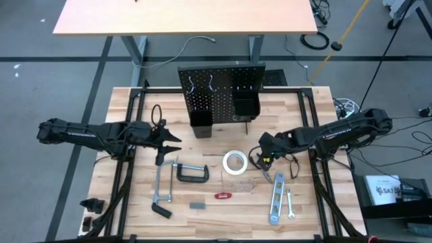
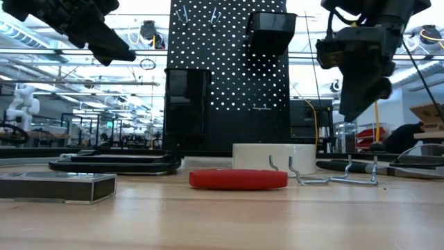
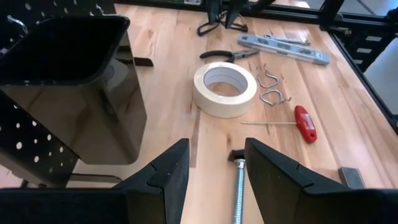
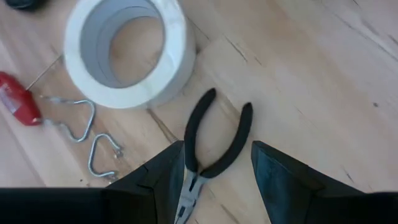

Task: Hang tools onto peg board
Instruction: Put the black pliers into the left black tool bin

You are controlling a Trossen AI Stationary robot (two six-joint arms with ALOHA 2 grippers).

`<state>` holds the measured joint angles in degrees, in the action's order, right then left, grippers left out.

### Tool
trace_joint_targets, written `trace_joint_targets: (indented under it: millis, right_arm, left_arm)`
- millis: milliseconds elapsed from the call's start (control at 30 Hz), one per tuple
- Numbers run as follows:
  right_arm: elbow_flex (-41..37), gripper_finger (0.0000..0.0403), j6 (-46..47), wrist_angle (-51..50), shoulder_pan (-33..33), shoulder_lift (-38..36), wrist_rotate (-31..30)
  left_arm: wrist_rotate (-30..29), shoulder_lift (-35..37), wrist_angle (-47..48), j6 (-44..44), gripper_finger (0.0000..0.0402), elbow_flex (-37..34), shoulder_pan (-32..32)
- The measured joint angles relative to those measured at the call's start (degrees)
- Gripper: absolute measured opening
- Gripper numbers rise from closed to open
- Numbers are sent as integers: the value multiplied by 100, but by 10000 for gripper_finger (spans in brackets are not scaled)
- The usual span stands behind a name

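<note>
The black peg board (image 1: 221, 91) stands upright at the table's far side with two black bins (image 1: 200, 120) (image 1: 244, 106). On the table lie a white tape roll (image 1: 235, 163), black pliers (image 4: 211, 143), a dark C-clamp (image 1: 192, 171), a grey hacksaw, a red-handled tool (image 1: 223, 196), a silver level (image 1: 275, 199) and a small wrench (image 1: 290, 204). My right gripper (image 4: 214, 180) is open above the pliers, its fingers on either side of the handles, clear of them. My left gripper (image 3: 214, 180) is open in the air over the C-clamp's screw (image 3: 238, 186).
Loose wire hooks (image 1: 244, 183) lie between the tape roll and the red-handled tool. A small grey block (image 1: 197, 204) lies near the front edge. Dark frame rails (image 1: 128, 182) run along the table's left and right sides. A second table (image 1: 182, 17) stands beyond.
</note>
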<state>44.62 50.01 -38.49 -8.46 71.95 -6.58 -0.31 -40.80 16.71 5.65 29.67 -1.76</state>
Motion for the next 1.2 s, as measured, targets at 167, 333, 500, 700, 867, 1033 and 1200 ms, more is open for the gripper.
trace_joint_targets:
  millis: [167, 333, 500, 700, 867, 1033, 1200]
  right_arm:
    - [0, 180, 699, -84, -184, 265, -338]
    - [0, 180, 1113, -80, -381, 670, -428]
    - [0, 180, 1299, -77, -542, 1031, -404]
    - [0, 180, 1405, -20, -755, 1116, -100]
    - [-1, 180, 1622, 55, -968, 1116, 77]
    - [0, 180, 1819, 64, -1069, 1116, 56]
    - [0, 180, 1792, 357, -1165, 1147, 47]
  left_arm:
    - [-25, -2, -81, 0, 161, 0, 0]
    - [-29, -2, -157, -4, 161, 0, 0]
    - [-31, -2, -177, -7, 161, -4, 0]
    - [-33, -2, -169, -9, 161, -4, 0]
    - [-36, -2, -168, -9, 161, -4, 0]
    - [-36, -2, -188, -9, 161, -4, 0]
    - [-36, -2, -227, -9, 161, -6, 0]
